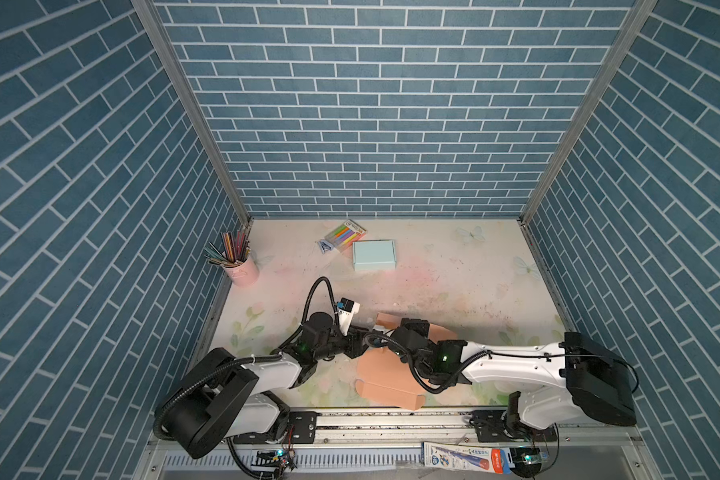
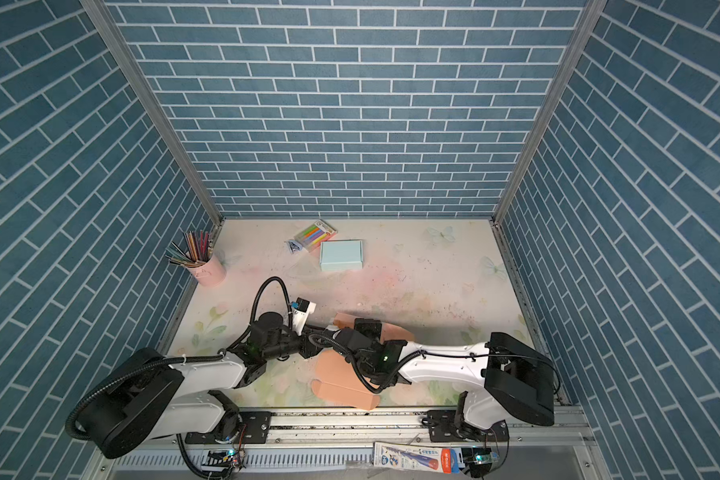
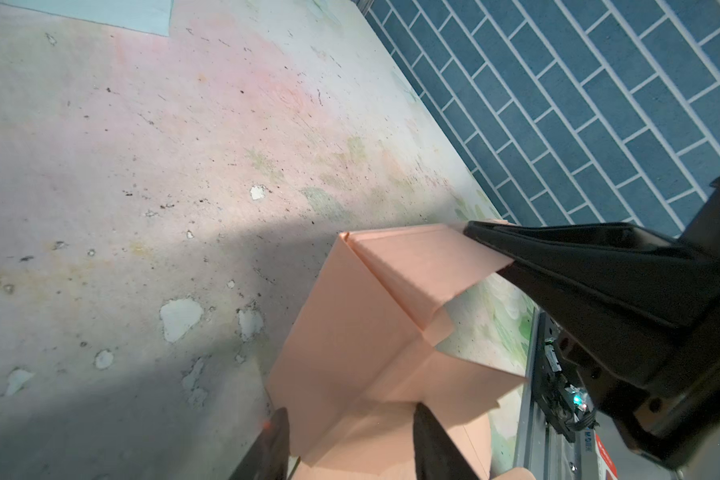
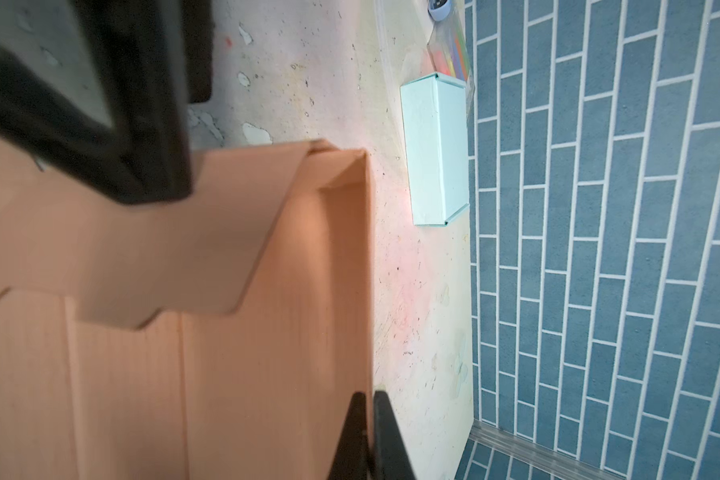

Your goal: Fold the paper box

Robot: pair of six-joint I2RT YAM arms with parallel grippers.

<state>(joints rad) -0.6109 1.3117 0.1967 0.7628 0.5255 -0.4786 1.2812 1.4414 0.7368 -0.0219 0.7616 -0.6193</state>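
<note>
Two sets of jaws meet over the half-folded peach cardboard box [image 1: 385, 384], which lies at 6 o'clock on the floral counter [image 1: 474, 291]. The left jaws stand spread astride one panel; the right jaws pinch a raised side wall. A pale blue closed box [image 1: 373, 255] sits at 12 o'clock.

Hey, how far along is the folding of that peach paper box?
Partway. Done: one wall of the peach paper box stands creased upright. In hand: the right gripper pinches that wall; the left gripper is open, gripping nothing. Left: the near panels lie flat, nothing closed.
</note>
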